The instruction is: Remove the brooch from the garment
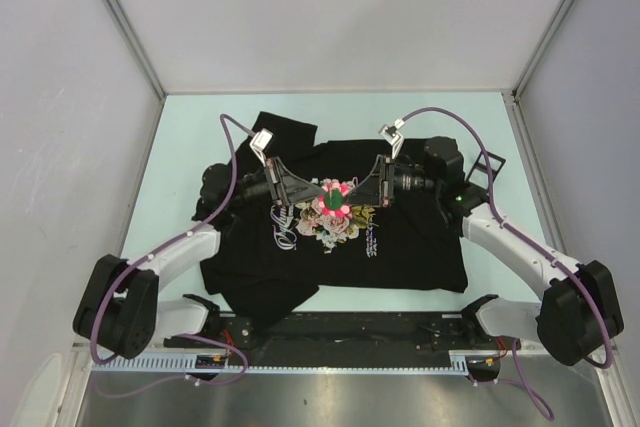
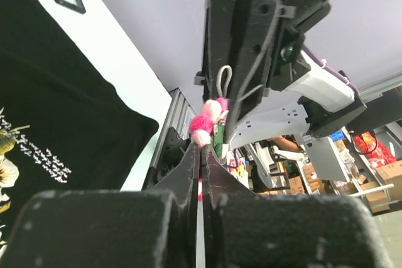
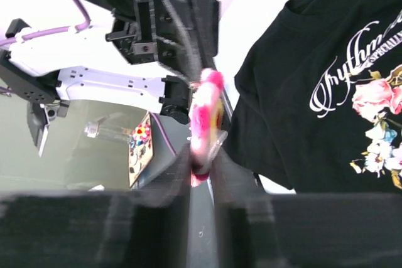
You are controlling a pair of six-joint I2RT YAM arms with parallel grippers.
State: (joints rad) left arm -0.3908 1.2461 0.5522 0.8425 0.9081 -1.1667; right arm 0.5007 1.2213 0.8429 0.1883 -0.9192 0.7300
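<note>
Black two-finger left gripper [image 2: 201, 147] and right gripper [image 3: 202, 158], jaws almost closed, both pinching small bright pink flower-shaped brooch [image 1: 332, 197] between them, above black rose-printed T-shirt [image 1: 420, 247] lying flat.

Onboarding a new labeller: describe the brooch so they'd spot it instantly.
Start at the black T-shirt spread on the table. Over its chest the left gripper and right gripper meet tip to tip, and the brooch is the small flower pinched between them. It is vivid pink and solid, unlike the paler printed roses beside it.
</note>
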